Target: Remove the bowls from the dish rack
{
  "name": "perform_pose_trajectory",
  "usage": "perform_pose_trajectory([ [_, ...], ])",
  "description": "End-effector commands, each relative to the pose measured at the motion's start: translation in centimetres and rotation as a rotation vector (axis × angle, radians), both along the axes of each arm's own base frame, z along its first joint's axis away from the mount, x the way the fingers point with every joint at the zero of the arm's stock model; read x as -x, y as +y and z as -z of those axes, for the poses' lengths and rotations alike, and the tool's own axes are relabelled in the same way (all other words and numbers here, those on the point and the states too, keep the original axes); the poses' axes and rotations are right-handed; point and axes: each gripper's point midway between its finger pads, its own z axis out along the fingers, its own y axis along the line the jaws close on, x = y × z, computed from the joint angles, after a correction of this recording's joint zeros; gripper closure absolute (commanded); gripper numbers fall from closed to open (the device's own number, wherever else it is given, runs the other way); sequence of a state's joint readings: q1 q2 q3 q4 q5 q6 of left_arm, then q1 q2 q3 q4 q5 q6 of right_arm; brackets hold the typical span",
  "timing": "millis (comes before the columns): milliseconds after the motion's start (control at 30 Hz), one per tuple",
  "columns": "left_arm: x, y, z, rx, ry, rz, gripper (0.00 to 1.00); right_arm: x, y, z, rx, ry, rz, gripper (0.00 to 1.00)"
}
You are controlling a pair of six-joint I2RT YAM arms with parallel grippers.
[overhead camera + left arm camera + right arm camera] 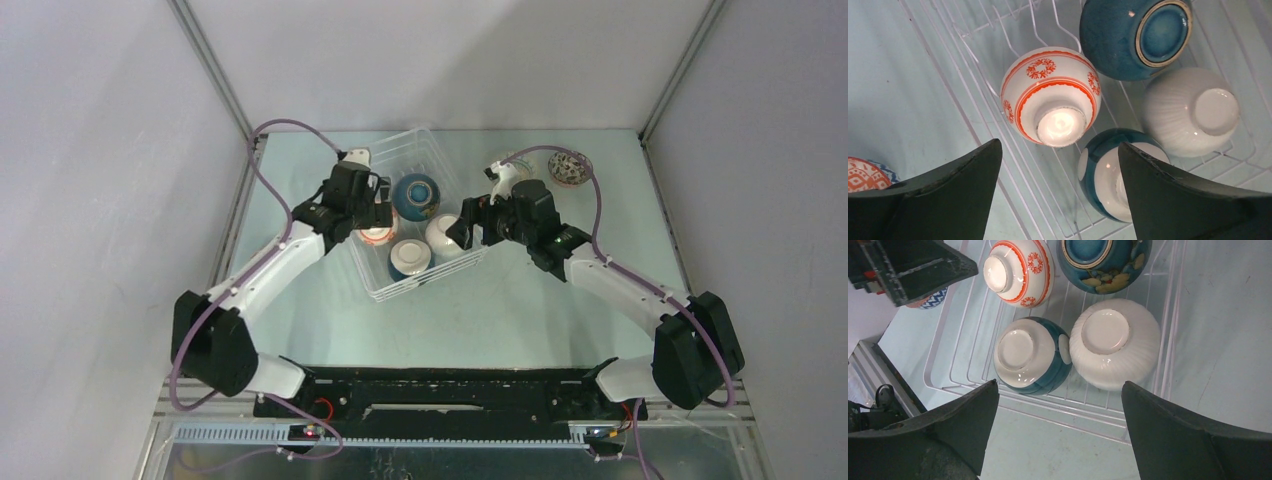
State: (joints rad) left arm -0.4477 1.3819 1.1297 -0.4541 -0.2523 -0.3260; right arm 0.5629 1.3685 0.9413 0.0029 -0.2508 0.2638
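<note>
The left arm (262,268) reaches from its base at the near left corner forward and inward. Its wrist is bent down over the left side of the dish rack (420,287). The left gripper (1059,147) hangs with its jaws spread wide and holds nothing. In its wrist view the red-banded bowl (1050,95) lies below the gap, untouched.

On the table (500,320), just outside the rack's left side, stands one orange-and-blue patterned bowl (865,175), mostly hidden by a finger. I cannot tell which way up it is.

The white wire rack sits in the middle of the table, turned at an angle. It holds four bowls, all upside down with their foot rings up:
- the red-banded one at the left
- one dark teal bowl (416,196) on the far side
- one teal-and-white bowl (410,258) on the near side
- one white ribbed bowl (443,237) at the right, side by side with the teal-and-white one

The right arm (620,285) mirrors the left, stretching from the near right corner in to the rack's right edge. The right gripper (1059,385) is also spread wide and empty, above the near rim by the teal-and-white and white ribbed bowls.

One speckled bowl (570,167) stands upright on the far right of the table, well apart from the rack. Another bowl stands on the table behind the right gripper, partly hidden by it. That makes seven bowls I can count.
</note>
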Motion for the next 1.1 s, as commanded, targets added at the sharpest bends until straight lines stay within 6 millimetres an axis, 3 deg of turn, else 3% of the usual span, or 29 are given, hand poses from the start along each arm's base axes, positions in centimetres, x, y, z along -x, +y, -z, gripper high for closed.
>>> perform_pose_trajectory([
  [0,-1.8,0.0,-1.8,-0.053,-0.030,0.001,0.07,-0.2,0.3,-1.1,-0.027,-0.041,0.010,0.01],
  [300,-3.0,-0.9,0.7,-0.095,0.025,0.001,0.14,-0.2,0.2,-1.1,-0.025,-0.046,0.016,0.00],
  [733,-3.8,-0.5,3.2,-0.220,0.048,-0.091,0.24,-0.2,-0.1,-0.9,-0.021,-0.058,0.022,0.01],
  [1067,-3.8,0.2,4.0,-0.265,0.070,-0.121,0.44,-0.3,-0.2,-0.7,-0.018,-0.056,0.026,0.00],
])
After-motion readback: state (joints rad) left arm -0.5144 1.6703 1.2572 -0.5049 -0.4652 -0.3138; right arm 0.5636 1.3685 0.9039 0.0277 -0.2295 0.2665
